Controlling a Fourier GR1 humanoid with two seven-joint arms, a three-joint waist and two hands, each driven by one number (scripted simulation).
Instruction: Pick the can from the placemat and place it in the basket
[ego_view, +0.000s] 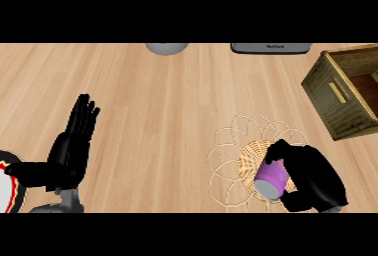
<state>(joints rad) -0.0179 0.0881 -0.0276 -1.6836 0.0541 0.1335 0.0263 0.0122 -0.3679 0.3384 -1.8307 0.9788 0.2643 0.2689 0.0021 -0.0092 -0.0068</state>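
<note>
My right hand (314, 176) held the can (272, 176), fingers curled round it, at the placemat (247, 157) in the lower right; the basket (328, 92) lay toward the upper right.

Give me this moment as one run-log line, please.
phase: grasp | right hand: curled round can, over placemat | left hand: open, resting at left | basket: upper right, apart

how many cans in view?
1. The can is tilted in the right robot hand, over the placemat at lower right. The basket is partly out of view, so another may be hidden.
</note>
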